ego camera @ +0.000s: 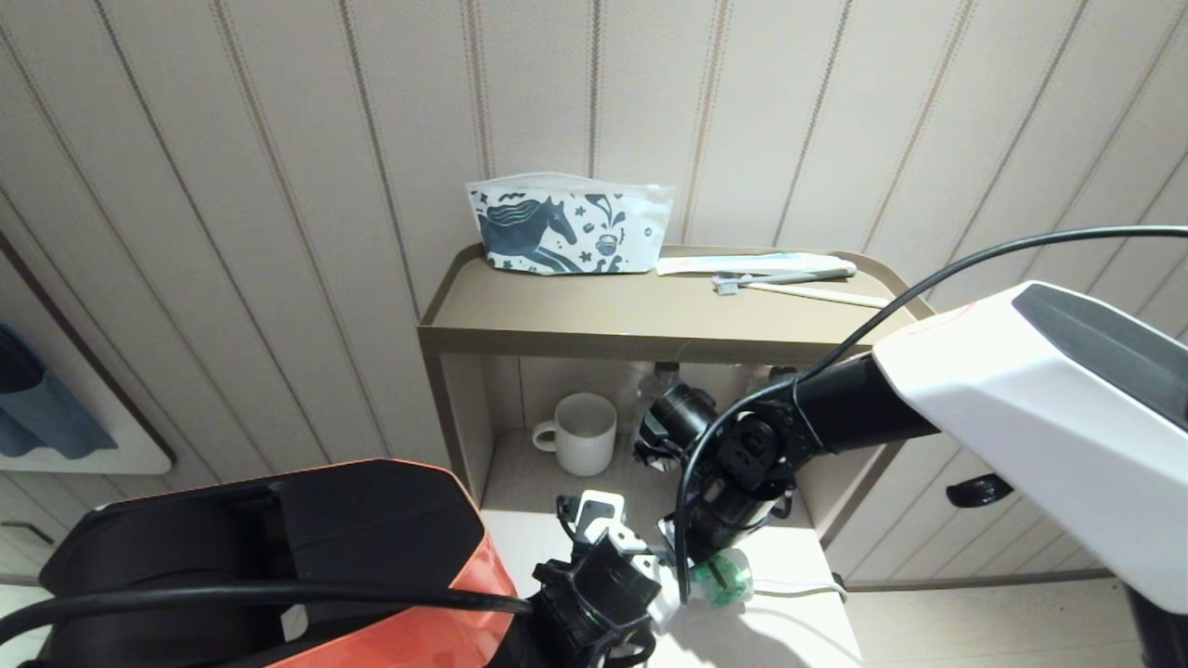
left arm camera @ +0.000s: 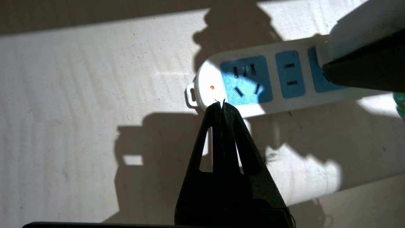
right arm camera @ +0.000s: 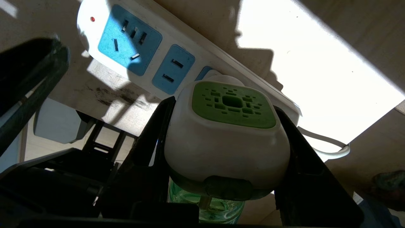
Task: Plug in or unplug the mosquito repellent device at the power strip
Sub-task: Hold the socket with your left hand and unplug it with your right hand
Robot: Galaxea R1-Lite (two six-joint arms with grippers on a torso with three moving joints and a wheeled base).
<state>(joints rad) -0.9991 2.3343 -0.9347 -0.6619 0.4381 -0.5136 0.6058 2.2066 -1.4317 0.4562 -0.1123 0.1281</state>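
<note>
Left end effector [left arm camera: 221,106]: fingers pressed together, empty, tip at the lamp end of the strip [left arm camera: 269,79] lying on the surface [left arm camera: 79,95]. Right end effector [right arm camera: 226,133]: half open, fingers clamped on both sides of the repellent [right arm camera: 227,136], which sits at the strip's third socket, bottle toward the wrist.
</note>
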